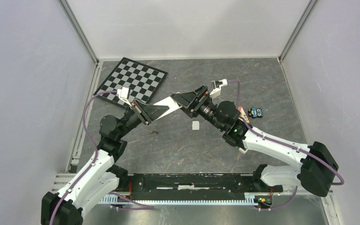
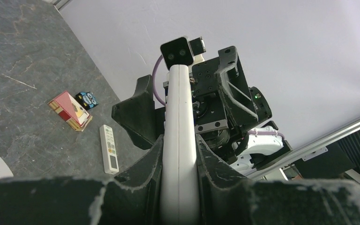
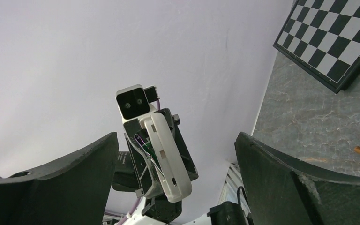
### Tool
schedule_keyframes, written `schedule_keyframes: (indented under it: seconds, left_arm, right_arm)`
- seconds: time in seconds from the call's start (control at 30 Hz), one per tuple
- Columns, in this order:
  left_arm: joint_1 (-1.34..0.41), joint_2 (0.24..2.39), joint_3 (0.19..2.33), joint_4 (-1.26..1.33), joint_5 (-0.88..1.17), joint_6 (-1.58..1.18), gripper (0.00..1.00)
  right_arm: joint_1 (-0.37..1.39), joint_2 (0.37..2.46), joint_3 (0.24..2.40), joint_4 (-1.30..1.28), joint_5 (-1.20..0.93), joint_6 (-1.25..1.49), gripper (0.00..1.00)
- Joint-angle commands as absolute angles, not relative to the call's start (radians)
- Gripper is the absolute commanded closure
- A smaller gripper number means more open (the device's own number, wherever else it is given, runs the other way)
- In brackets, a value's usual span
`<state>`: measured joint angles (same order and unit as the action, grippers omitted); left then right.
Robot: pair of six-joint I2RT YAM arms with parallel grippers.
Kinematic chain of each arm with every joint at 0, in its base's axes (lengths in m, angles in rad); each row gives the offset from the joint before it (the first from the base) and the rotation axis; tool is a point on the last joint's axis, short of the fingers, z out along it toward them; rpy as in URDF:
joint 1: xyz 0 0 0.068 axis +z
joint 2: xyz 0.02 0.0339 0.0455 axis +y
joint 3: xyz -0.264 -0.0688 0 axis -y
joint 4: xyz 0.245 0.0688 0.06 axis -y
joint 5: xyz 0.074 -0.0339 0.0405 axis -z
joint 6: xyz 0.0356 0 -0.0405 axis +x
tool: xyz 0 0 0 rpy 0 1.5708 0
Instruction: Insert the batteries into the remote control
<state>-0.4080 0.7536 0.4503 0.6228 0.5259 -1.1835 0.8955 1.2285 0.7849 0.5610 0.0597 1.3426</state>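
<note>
Remote held aloft by the left arm, right arm empty opposite it.

Nearest, one slim dark cylindrical battery [image 1: 153,132] is seen loose on the grey stone-patterned table [image 1: 178,150]. A small flat white piece [image 1: 195,125], likely the compartment cover, lies beside it. Above these, the short white plastic remote control [image 1: 168,103] is clamped edge-on in the left gripper [image 1: 146,112] and lifted clear, probably so that its back is offered across. The right gripper [image 1: 183,101] is spread wide, nothing grasped, and is faced toward the remote. Farthest back lies a black-and-white chequered board [image 1: 132,79].

Grey table [image 1: 262,79] bears chessboard [image 1: 132,80], one battery [image 1: 153,132], small white lid [image 1: 196,125], blue toy [image 1: 256,112].
</note>
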Motion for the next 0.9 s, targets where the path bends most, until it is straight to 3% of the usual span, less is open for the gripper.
schedule_keyframes:
  seconds: [0.0,0.63,0.87]
  left_arm:
    - [-0.411,0.748,0.454,0.644,0.535,-1.124,0.98]
    - [-0.411,0.747,0.446,0.644,0.534,-1.117,0.98]
    - [-0.411,0.745,0.430,0.713,0.518,-1.219,0.98]
  right_arm:
    - [0.889,1.247,0.843,0.607,0.049,1.371,0.02]
    - [0.873,1.303,0.861,0.638,0.002,1.430,0.32]
    - [0.871,1.305,0.836,0.681,-0.017,1.438,0.50]
